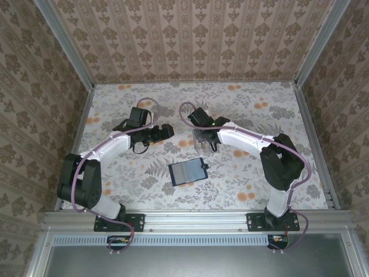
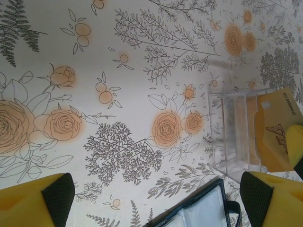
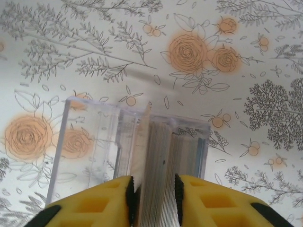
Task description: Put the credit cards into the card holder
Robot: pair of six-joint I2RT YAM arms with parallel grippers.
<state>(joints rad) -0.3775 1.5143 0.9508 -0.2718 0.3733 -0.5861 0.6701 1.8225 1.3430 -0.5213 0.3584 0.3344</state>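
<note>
While the credit cards stand on edge in a clear rack mid floral table, the card holder lies open just nearer the bases. R gripper straddles the cards' tops, fingers narrow; can't tell if clamped. L gripper hangs beside the rack, spread wide.

Your right pincer has a little slack: cards sit in the gap between its pads, rack walls on both sides. Your left pincer gapes over bare table; rack blocks its right, holder lies low between its fingers.
</note>
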